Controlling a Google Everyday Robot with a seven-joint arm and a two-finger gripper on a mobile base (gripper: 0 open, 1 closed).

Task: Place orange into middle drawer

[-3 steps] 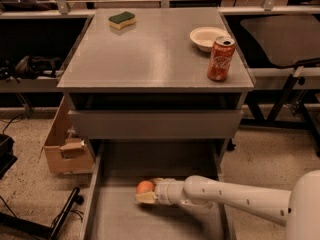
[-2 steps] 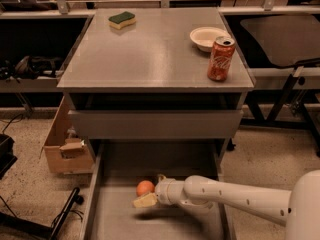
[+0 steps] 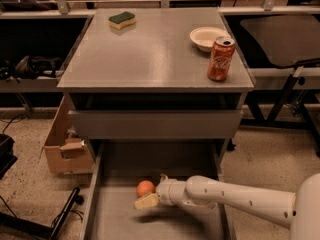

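Orange [image 3: 145, 188] fruit lay on the flat grey bottom of the middle drawer [image 3: 116, 216], which stood pulled out below the front edge of the tabletop [image 3: 150, 49]. It sat left of the drawer's centre line and apart from both side walls. The gripper [image 3: 151, 191] was down inside the drawer just beside the orange, on the end of the white arm [image 3: 235, 199] that reached in from the right. Its claw stood apart: one pale finger [image 3: 146, 201] lay just below the fruit on the near side, the other showed behind it, and neither clamped the orange. Above the open tray, a plain grey drawer front [image 3: 155, 124] sat under the front edge. On the tabletop, a red soda can [image 3: 220, 59] stood upright near the right edge, toward the front right corner. A white bowl [image 3: 208, 38] rested just behind it along that same edge, and a green and yellow sponge [image 3: 122, 19] lay near the far left corner. A cardboard box [image 3: 62, 146] stood on the floor left of the cabinet.
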